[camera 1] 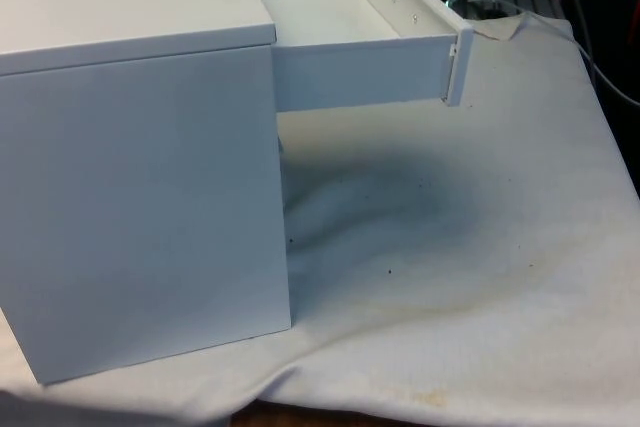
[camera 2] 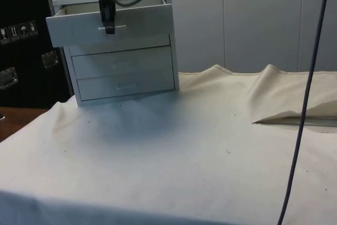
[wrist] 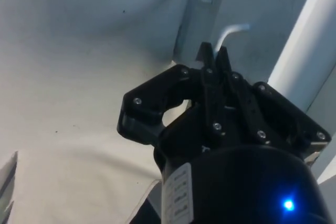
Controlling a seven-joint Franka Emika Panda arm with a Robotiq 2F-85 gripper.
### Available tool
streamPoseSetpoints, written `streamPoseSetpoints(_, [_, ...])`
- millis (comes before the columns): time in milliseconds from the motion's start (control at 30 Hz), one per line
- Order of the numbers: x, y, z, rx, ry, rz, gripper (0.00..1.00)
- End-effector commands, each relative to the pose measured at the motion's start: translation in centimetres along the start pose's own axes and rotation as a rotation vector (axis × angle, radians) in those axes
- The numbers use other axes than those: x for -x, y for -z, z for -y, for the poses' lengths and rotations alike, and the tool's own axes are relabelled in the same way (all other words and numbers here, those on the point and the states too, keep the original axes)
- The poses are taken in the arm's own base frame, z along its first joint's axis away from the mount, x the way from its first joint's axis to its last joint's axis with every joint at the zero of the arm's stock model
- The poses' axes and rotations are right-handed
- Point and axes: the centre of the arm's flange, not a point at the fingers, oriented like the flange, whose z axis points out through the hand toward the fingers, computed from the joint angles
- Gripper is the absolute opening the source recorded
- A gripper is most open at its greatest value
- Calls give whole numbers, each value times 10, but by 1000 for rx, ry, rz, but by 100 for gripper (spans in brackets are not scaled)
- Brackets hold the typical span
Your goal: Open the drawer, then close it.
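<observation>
The white cloth (camera 2: 200, 146) lay bare in front of the chest of drawers (camera 2: 124, 69), which stood toward the table's far corner in the side view. Its top drawer (camera 2: 105, 25) was pulled out, and the gripper (camera 2: 109, 25) hung at the drawer's front, its fingers (wrist: 210, 59) apparently clenched on the thin handle (wrist: 231, 31).

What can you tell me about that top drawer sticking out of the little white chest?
The top drawer is white, looks like painted board, and stands pulled well out of the chest, level, its inside bare. A slim pale bar handle crosses its front. The black gripper hangs down over that front, closed on the handle. The two drawers below are shut.
</observation>
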Motion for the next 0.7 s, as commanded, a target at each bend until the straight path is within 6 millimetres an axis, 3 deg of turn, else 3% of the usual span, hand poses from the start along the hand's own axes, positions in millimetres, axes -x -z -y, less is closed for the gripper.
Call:
streamPoseSetpoints(0, [-1,1,6,8,1,2,0])
streamPoseSetpoints(67, [-2,1,7,15,4,1,3])
streamPoseSetpoints(133, [-2,1,8,17,4,1,12])
streamPoseSetpoints(167, [-2,0,8,19,4,3,22])
streamPoseSetpoints(233, [-2,0,9,20,6,3,28])
streamPoseSetpoints(333, [-2,0,9,23,5,3,44])
streamPoseSetpoints(467, [-3,1,10,25,9,2,67])
streamPoseSetpoints(500, [-3,0,10,26,8,3,77])
streamPoseSetpoints(667, [-4,1,14,31,13,5,97])
